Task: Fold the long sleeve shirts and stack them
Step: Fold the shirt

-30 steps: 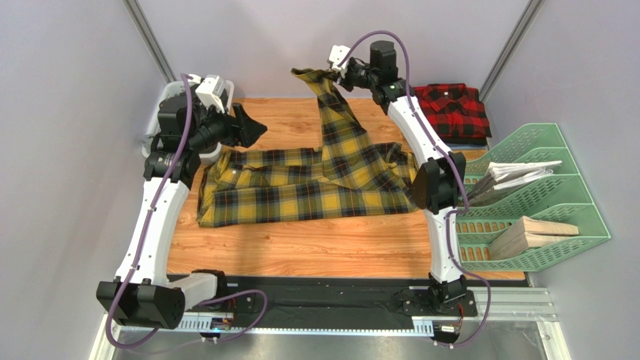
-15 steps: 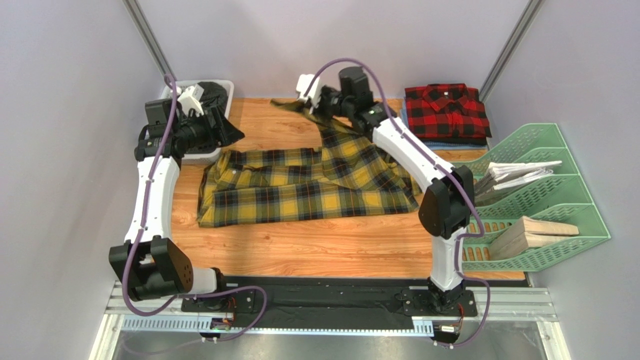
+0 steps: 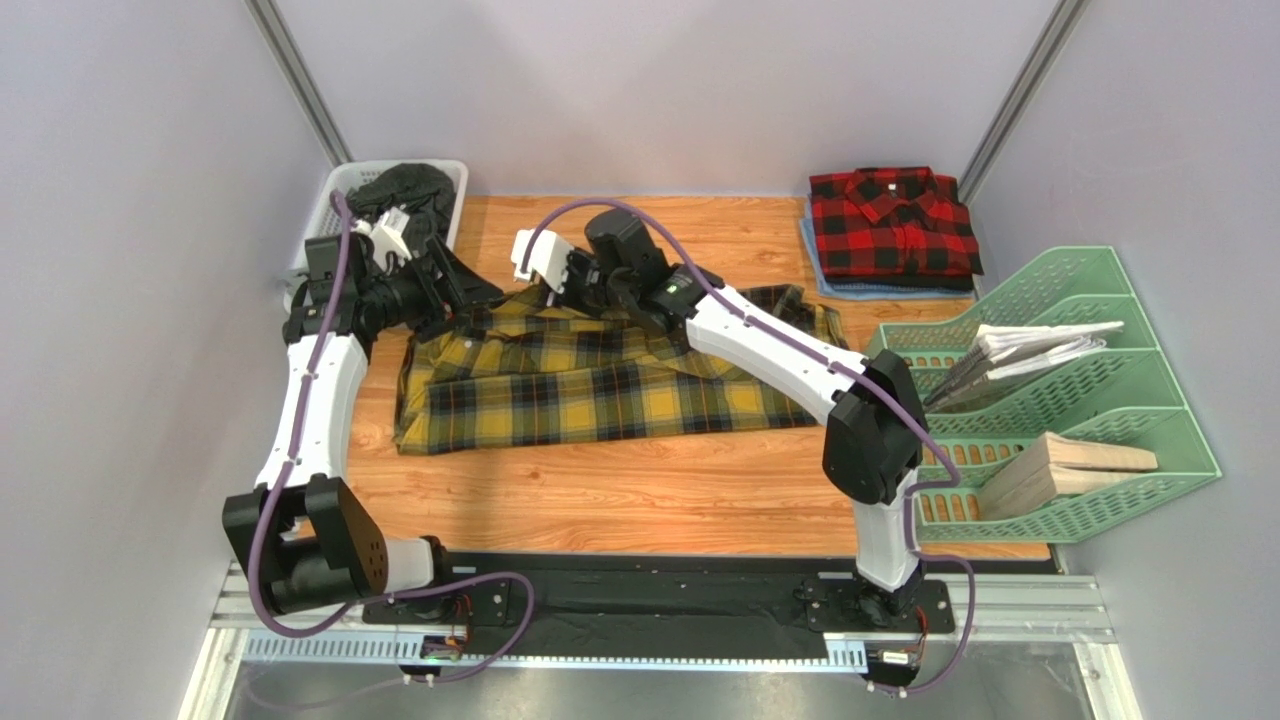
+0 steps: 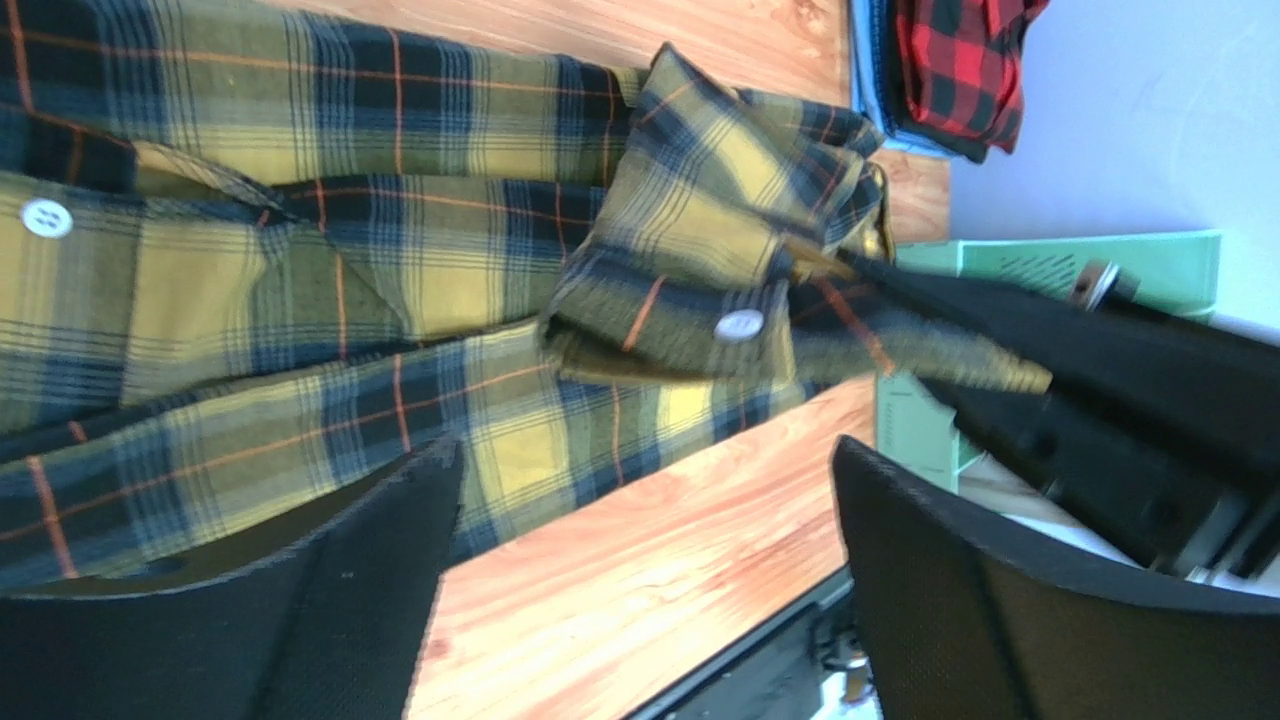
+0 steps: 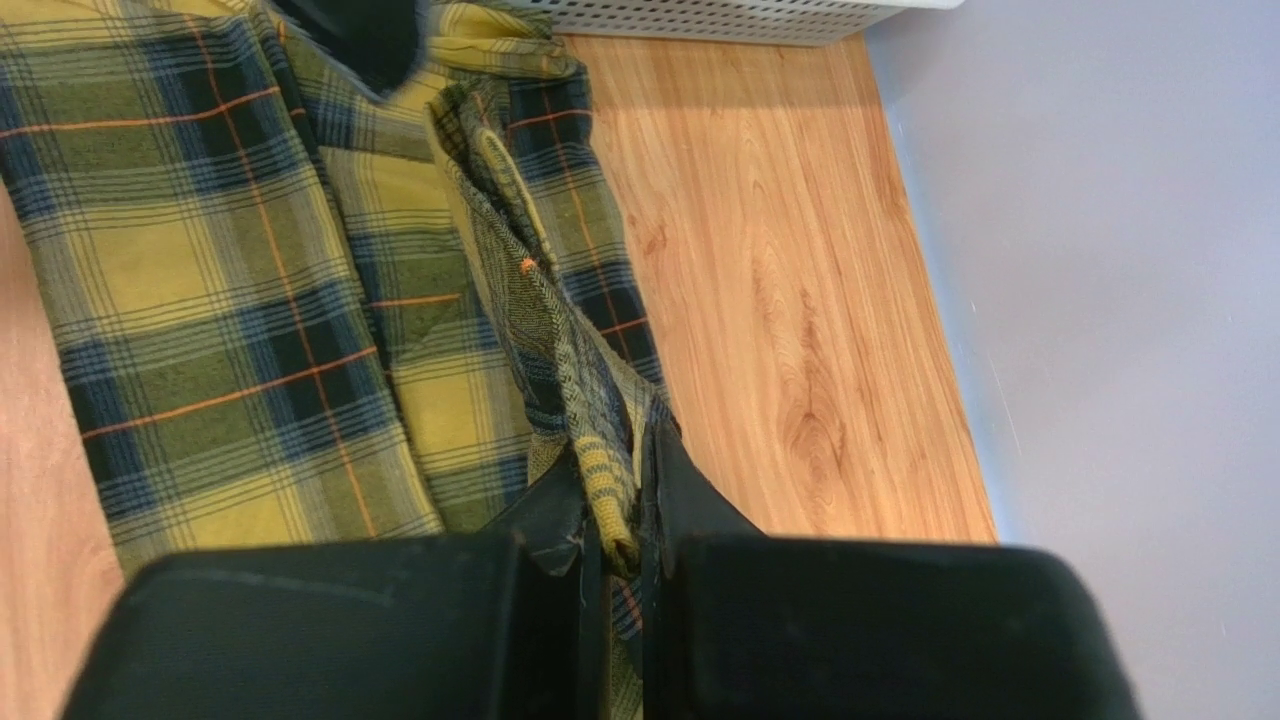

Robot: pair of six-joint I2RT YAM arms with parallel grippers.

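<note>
The spread shirt (image 3: 601, 383) lies on the table (image 3: 631, 495), reaching from its left part to right of centre. Behind it, at the far right corner, lies the folded shirt (image 3: 894, 222). At the far left corner stands a basket (image 3: 349, 188) with a bundled garment (image 3: 403, 188) in it. A tiered rack (image 3: 1112, 278) occupies the right edge — papers (image 3: 1037, 348) in the far tiers, wooden blocks (image 3: 1059, 468) in the near one. The left gripper (image 4: 646, 450) hangs over the spread shirt's far left end, just before the basket. The right gripper (image 5: 619, 480) sits just right of it at the shirt's far edge, a fold of that shirt between its fingers.
</note>
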